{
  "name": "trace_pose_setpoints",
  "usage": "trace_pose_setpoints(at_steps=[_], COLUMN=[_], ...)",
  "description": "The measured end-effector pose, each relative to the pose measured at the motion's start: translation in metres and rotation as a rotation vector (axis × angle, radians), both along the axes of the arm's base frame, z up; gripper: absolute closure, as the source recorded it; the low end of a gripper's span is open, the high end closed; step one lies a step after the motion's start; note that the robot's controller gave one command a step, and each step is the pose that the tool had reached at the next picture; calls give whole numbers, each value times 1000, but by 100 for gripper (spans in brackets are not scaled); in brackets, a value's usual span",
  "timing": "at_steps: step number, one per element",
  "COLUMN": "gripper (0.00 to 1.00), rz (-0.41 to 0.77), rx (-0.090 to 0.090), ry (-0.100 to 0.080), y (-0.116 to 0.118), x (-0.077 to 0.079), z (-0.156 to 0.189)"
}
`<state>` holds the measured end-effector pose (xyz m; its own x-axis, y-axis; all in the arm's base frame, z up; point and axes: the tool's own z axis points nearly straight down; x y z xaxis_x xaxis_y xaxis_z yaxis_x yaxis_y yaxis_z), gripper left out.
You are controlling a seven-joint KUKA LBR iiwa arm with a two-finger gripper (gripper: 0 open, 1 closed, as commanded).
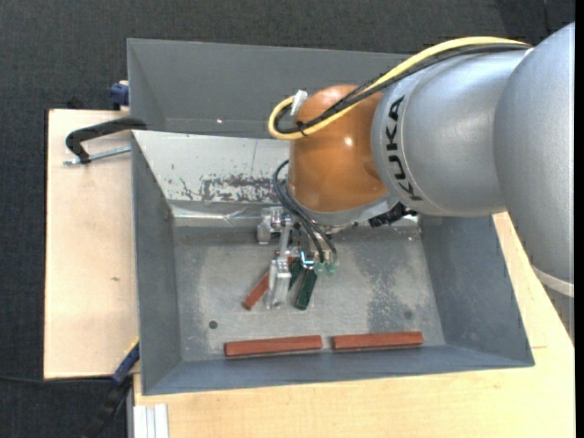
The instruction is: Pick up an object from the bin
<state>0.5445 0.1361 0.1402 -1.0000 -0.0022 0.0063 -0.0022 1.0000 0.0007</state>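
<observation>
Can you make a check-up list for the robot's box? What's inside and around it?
Surface: grey metal bin, floor scuffed and speckled.
Job's things: small reddish-brown stick, tilted, just left of the gripper; long reddish-brown flat bar along the near wall, left; matching second bar end to end on its right.
Clutter: tiny dark speck on the floor, left.
Grippers: gripper low at the bin's middle; whether it holds anything, cannot tell.
Cables: yellow cable looping over the orange wrist cover.
Surroundings: dark carpet around the bin.
</observation>
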Motion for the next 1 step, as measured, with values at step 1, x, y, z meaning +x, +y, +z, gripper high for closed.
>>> trace_pose_setpoints(at_steps=[1], gripper=[0], rz=[72], rx=[2], ry=[-11], y=[-3], x=[3], z=[-3])
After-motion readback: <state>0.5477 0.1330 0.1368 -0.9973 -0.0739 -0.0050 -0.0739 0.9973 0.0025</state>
